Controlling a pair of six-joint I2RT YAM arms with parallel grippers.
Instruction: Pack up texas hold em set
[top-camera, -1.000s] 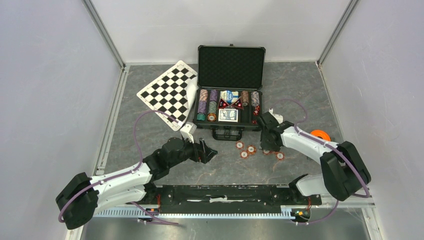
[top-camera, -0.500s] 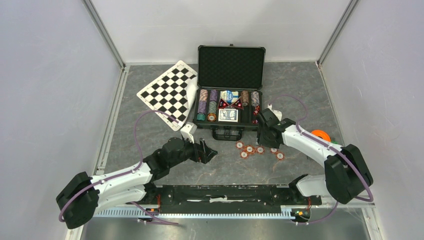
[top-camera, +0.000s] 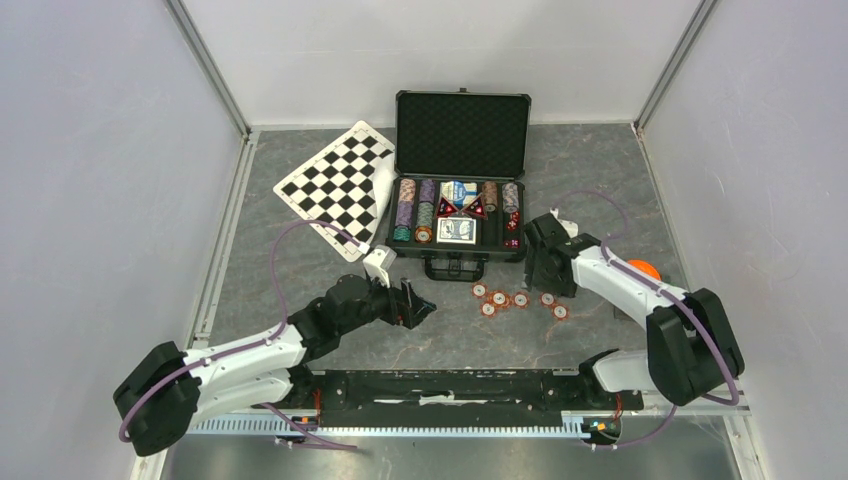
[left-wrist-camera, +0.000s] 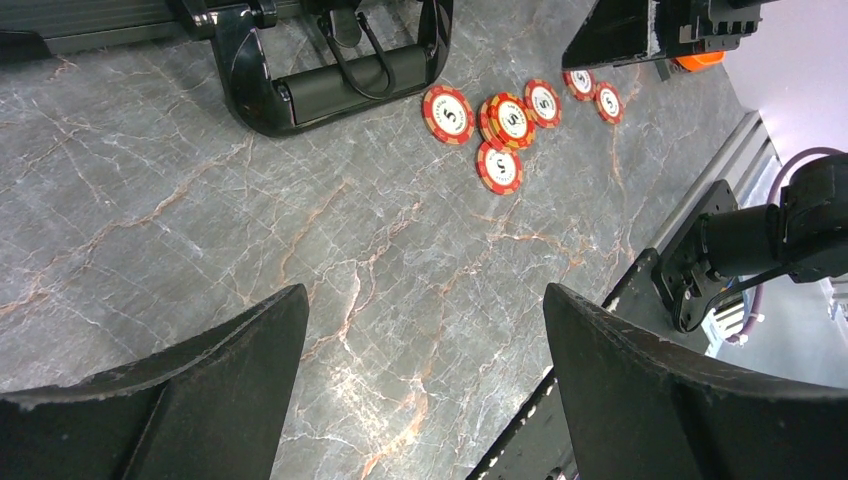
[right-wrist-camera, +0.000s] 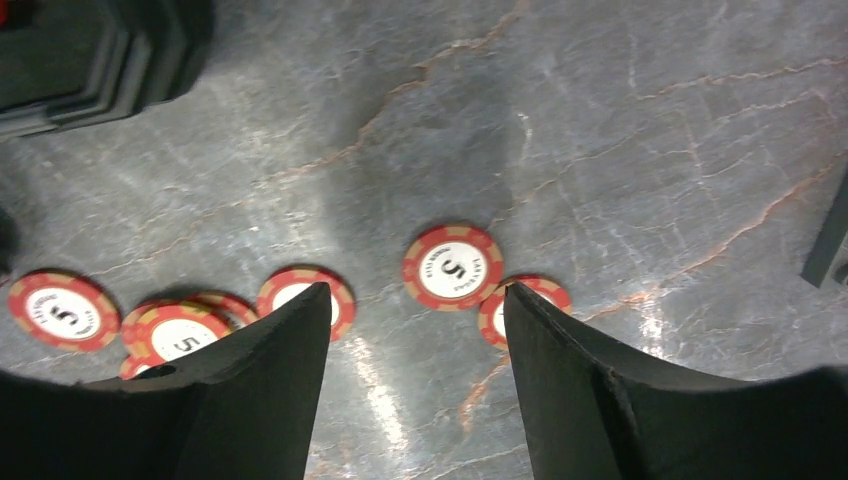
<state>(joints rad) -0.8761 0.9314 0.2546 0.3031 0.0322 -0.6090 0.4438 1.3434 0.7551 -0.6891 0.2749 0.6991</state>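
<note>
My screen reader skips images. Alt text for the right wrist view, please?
Red poker chips marked 5 lie loose on the grey marbled table, seen between the right gripper's open black fingers; the black case's corner shows top left.

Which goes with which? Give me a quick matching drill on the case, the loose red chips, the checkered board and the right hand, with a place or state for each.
Things:
1. case
2. loose red chips
3. checkered board
4. right hand

Places and states:
A. lying flat, left of the case
B. open, fingers apart above the chips
C. standing open at the far middle of the table
D. scattered on the table in front of the case

Pairs: 1-C, 2-D, 3-A, 4-B
</note>
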